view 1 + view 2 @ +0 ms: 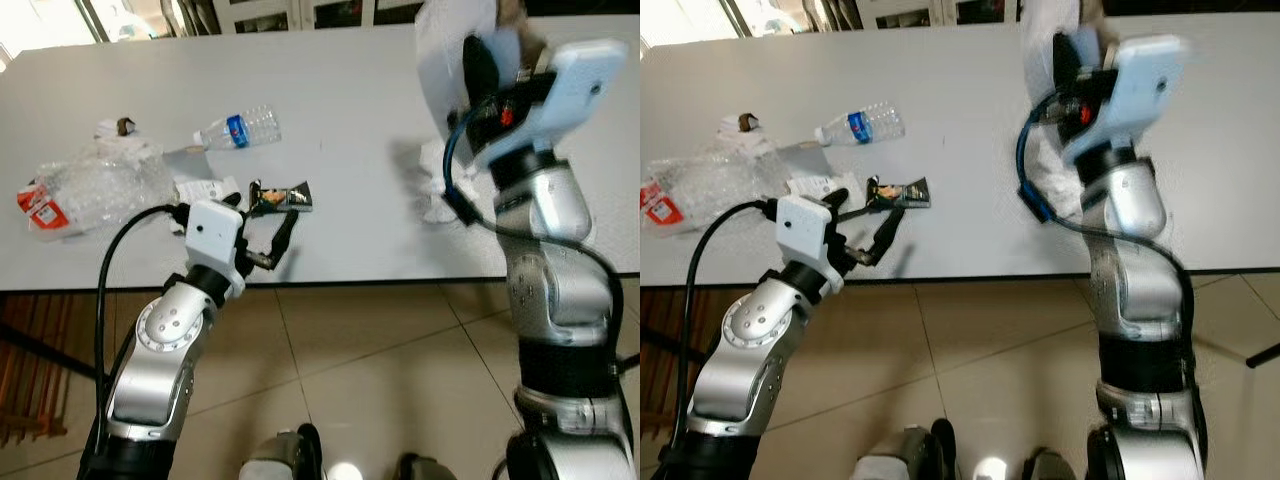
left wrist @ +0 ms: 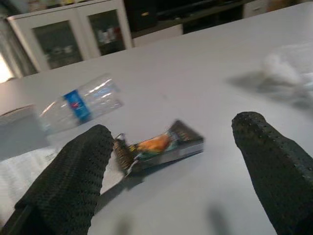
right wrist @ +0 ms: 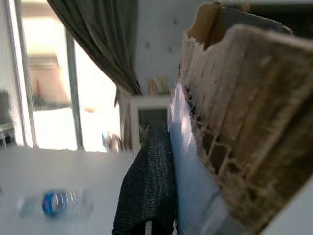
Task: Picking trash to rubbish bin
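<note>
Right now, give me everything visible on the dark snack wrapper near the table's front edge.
The snack wrapper is a small flat foil-looking packet, dark with an orange and green print, crinkled and torn open at one end. It lies flat on the white table near the front edge, beside white paper scraps and nearer the robot than the plastic bottle. The left claw is open, one finger on each side of the wrapper in the left wrist view, not touching it.

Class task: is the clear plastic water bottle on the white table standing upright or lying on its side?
Lying on its side: the clear plastic water bottle rests lengthwise on the white table.
</note>
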### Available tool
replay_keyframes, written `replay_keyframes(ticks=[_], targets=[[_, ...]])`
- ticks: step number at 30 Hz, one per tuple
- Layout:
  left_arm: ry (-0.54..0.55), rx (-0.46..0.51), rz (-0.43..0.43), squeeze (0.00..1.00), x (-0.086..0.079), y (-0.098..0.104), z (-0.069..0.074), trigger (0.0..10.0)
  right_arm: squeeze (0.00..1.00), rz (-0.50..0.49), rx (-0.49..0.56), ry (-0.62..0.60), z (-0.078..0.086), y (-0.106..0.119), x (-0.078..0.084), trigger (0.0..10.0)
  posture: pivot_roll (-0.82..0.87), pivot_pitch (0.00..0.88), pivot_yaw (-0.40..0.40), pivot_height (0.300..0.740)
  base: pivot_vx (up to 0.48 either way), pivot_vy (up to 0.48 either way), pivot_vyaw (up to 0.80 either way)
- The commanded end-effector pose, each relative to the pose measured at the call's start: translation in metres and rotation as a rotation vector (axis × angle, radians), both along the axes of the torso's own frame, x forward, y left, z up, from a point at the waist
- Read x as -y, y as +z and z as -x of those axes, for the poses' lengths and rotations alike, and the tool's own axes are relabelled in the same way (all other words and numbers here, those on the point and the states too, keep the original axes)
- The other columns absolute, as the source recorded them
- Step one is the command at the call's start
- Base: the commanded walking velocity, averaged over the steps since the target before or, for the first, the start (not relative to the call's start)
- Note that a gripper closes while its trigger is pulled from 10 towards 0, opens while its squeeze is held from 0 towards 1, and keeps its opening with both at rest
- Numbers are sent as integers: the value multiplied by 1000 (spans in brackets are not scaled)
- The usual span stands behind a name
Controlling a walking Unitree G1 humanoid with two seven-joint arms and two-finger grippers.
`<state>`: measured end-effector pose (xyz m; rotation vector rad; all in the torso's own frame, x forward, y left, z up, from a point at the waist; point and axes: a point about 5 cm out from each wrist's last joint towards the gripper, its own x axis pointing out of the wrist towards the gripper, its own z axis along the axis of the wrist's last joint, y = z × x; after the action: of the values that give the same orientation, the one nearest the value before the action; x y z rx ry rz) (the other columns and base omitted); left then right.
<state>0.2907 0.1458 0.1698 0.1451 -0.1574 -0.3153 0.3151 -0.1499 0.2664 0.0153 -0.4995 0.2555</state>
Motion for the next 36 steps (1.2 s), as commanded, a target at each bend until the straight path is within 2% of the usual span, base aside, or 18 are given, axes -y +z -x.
replay_keyframes(ticks=[1, 4, 13, 19, 23, 28, 36], targets=[[53, 8, -3, 0, -5, -3, 1, 10000, 0, 27, -6, -18, 9, -3, 0, 10000, 16, 141, 96, 740, 0, 0, 0], [81, 16, 32, 0, -4, -2, -6, 10000, 0, 79, -43, -96, 23, -17, 5, 10000, -5, 136, 96, 740, 0, 0, 0], [129, 15, 29, 0, 4, -1, -9, 10000, 0, 104, -60, -240, 40, -19, 15, 10000, -48, 123, 87, 740, 0, 0, 0], [166, 16, 32, 0, 3, -1, -11, 10000, 0, 129, -81, -322, 54, -22, 22, 10000, -70, 120, 82, 740, 0, 0, 0], [197, -18, 29, 0, -3, -13, -10, 10000, 0, 137, -153, -388, 65, -40, 30, 10000, -91, 116, 84, 740, 0, 0, 0], [190, -38, 33, 0, 4, -22, -12, 10000, 0, 140, -209, -396, 66, -56, 26, 10000, -106, 106, 83, 740, 0, 0, 0], [176, -34, 73, 0, 12, -19, -17, 10000, 0, 136, -248, -391, 61, -63, 22, 10000, -115, 94, 76, 740, 0, 0, 0]])
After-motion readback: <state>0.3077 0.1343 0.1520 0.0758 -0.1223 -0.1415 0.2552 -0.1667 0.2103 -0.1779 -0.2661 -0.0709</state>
